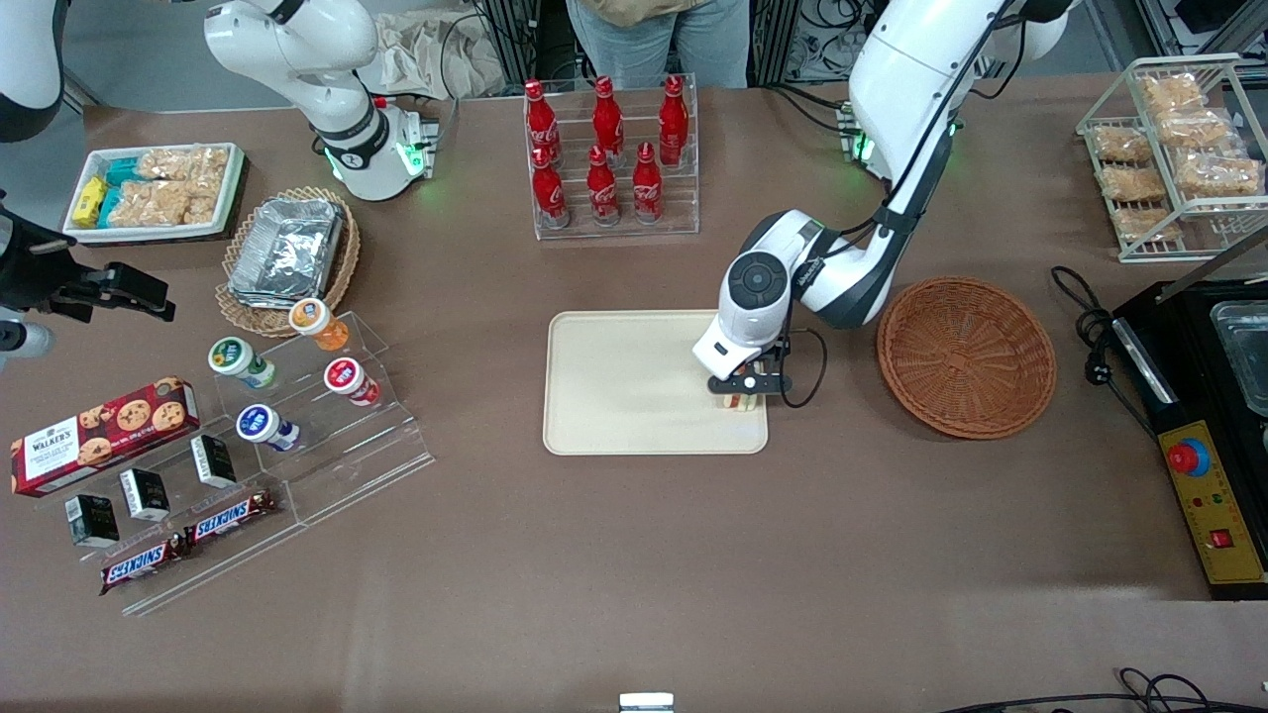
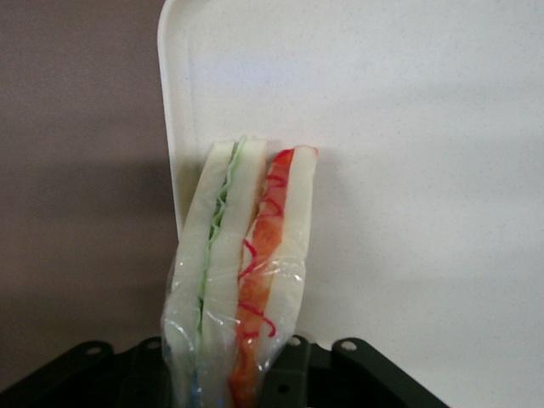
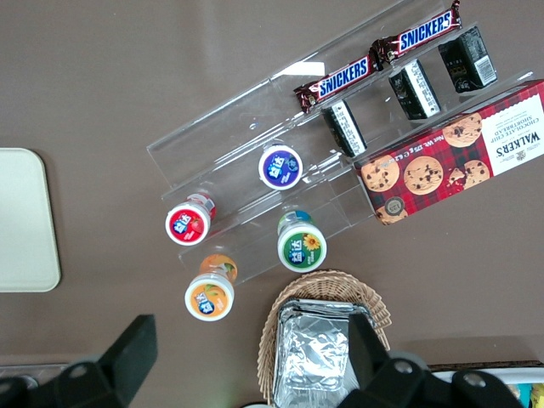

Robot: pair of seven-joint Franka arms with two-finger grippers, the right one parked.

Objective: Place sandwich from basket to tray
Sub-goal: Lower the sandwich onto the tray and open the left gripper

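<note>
The sandwich (image 2: 242, 280), pinched in the gripper (image 1: 745, 388) low over the tray (image 1: 614, 386) near the rim facing the empty basket (image 1: 966, 355) at three o'clock, could tip onto the table if let go here, being so near that edge.

Tray (image 3: 25, 221) corner on brown table (image 3: 127, 85); clear stand (image 3: 280, 144) holds Snickers bars (image 3: 374, 55), yogurt cups (image 3: 280, 167). Walkers cookie box (image 3: 455, 153) beside it; foil containers (image 3: 319, 357) in tan basket (image 3: 374, 310).

A brown-covered table (image 1: 634, 574) fills the scene, with a person's legs (image 1: 659, 40) and cables (image 1: 822, 45) above it.
</note>
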